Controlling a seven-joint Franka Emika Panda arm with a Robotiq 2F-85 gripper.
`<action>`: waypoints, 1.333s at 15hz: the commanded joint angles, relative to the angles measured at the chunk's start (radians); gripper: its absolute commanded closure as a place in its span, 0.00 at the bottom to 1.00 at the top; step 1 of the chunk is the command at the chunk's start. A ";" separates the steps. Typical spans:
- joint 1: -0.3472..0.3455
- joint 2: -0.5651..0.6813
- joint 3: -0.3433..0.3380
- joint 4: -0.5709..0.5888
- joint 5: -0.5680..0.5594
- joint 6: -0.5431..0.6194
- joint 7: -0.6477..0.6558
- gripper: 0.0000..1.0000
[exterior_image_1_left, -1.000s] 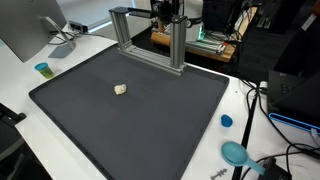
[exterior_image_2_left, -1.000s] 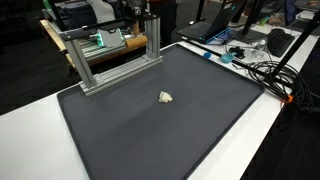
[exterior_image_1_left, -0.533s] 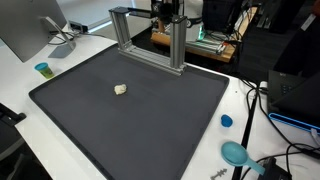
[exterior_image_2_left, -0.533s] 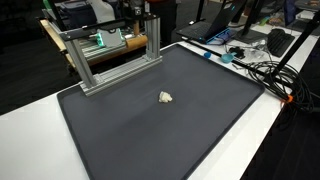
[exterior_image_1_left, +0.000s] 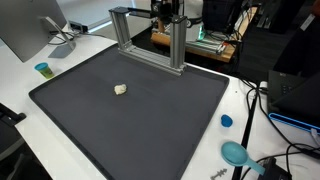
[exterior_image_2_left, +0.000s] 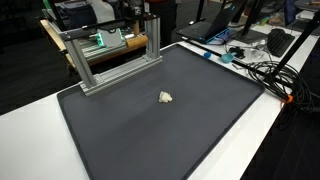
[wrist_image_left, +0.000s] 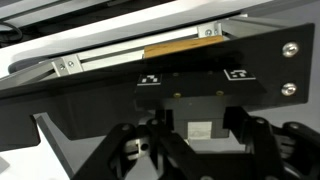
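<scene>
A small crumpled white lump lies alone on a large black mat; it shows in both exterior views. My gripper is far from it, up behind the aluminium frame at the back of the table, also in an exterior view. In the wrist view my gripper is dark, its links spread apart with a grey block showing between them. It faces a black panel with small markers. The fingertips are on either side of the grey block.
The frame stands on the mat's back edge. A small blue cup and a monitor stand at one side. A blue lid, a teal scoop and cables lie on the white table.
</scene>
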 joint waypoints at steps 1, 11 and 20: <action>-0.013 -0.034 0.020 -0.008 -0.044 -0.030 0.012 0.18; 0.013 -0.037 0.010 0.010 -0.049 -0.080 -0.045 0.66; 0.022 -0.053 -0.015 0.001 -0.032 -0.093 -0.088 0.17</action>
